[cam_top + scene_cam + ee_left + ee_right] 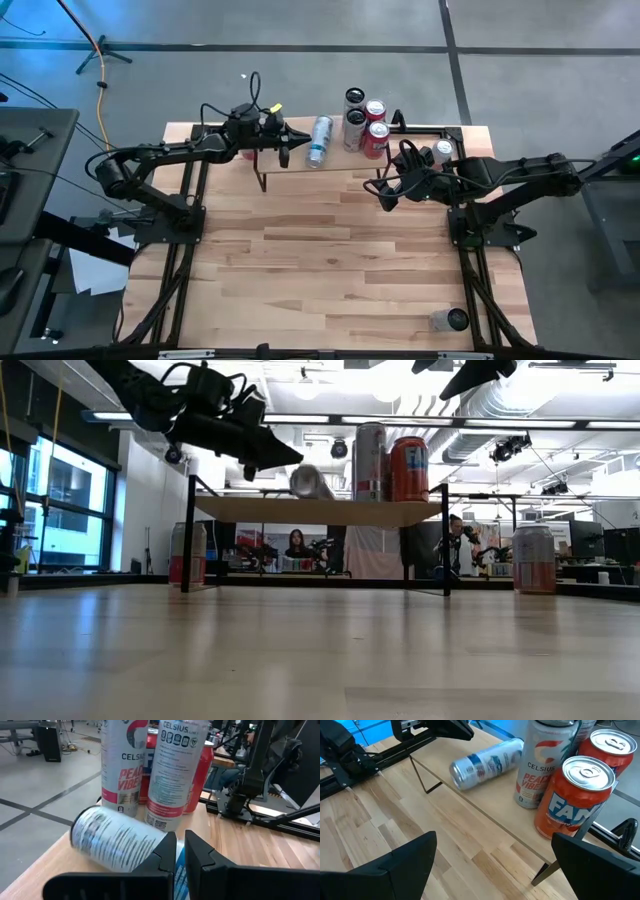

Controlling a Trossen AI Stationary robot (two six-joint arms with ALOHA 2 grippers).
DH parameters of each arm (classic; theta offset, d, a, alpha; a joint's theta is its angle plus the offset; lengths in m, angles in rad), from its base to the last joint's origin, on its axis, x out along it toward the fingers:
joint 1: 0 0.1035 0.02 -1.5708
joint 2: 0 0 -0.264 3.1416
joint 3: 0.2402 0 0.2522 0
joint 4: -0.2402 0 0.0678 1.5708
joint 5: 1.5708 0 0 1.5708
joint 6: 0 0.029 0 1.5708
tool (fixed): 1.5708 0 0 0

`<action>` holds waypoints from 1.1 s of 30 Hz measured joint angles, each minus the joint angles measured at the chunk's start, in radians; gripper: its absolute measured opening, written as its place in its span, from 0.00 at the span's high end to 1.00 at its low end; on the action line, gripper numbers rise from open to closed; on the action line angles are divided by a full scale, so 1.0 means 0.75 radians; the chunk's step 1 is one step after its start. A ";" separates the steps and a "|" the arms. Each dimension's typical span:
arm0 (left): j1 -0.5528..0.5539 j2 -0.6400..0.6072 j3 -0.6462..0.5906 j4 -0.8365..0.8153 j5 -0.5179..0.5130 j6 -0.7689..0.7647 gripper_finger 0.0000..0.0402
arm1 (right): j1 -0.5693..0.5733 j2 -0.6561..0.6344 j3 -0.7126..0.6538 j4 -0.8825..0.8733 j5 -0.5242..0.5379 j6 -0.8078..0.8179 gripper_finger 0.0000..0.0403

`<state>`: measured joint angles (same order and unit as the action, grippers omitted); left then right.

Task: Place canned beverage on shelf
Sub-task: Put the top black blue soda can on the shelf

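Currently the left gripper (284, 143) hangs over the left part of the low shelf with light wood plank top and thin black wire legs (300, 172), its two dark fingers (167, 855) pressed together and holding nothing. Just ahead of those closed tips, on the plank, lies a silver and blue beverage can on its side (112, 840); whether the tips touch it cannot be told from the left wrist view. In the high view this toppled can (319, 140) sits just beside the tips, toward the shelf's middle.

Beyond the lying can, farther from the left jaws, four cans stand upright in a cluster at the right part of the shelf:
- tall white and pink Celsius can (120, 767)
- tall silver Celsius can with small print on its side (172, 772)
- two red cans, one with a blue and white logo (572, 800), the other behind it (610, 747)

The right gripper (384, 193) hovers over the wooden table (330, 270) off the shelf's right front corner, jaws spread wide and empty. Seen between its fingers (400, 865) are the shelf edge, the blue-logo red can nearest, and the lying can farther off.

Other cans, well apart from both jaws:
- red and silver can standing on the table left of the shelf (187, 553)
- pale and orange can standing on the table right of the shelf (533, 558)
- silver can lying near the table's front right corner (449, 319)
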<state>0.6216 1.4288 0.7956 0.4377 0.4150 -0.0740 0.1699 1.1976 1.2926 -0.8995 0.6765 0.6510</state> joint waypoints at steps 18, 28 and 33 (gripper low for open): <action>-0.018 -0.080 0.239 -0.180 0.001 -0.076 0.93 | 0.000 0.000 0.000 0.000 0.001 0.004 0.06; -0.017 -0.067 0.522 -0.708 -0.259 0.011 0.43 | 0.000 0.000 0.000 0.000 0.011 -0.017 0.05; -0.017 -0.064 0.579 -0.882 -0.283 0.007 0.23 | -0.001 0.000 0.000 0.000 0.011 -0.041 0.05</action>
<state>0.6090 1.3806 1.2296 -0.2239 0.2026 -0.0690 0.1694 1.1976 1.2926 -0.8994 0.6848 0.6205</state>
